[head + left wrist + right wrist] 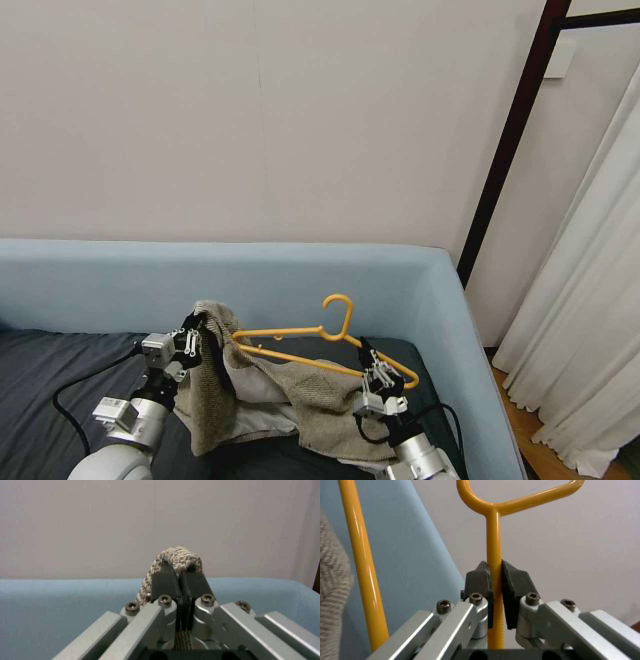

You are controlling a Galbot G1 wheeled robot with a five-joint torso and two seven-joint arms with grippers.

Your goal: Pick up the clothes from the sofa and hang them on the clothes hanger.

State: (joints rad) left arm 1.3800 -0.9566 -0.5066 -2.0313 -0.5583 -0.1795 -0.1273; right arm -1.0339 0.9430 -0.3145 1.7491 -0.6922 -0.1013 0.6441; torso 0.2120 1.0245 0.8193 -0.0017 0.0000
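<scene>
A grey-brown knitted garment hangs from my left gripper beside an orange clothes hanger held above the dark sofa seat. My left gripper is shut on a bunched fold of the garment at its left end, the knit bulging out over the black pads. My right gripper is shut on the hanger's right arm; in the right wrist view the orange bar runs between the black pads, with the hanger's loop above. White lining shows under the knit in the head view.
The light blue sofa backrest and right armrest enclose the dark seat. A dark rack post stands at the right, beside white curtains. A plain wall lies behind.
</scene>
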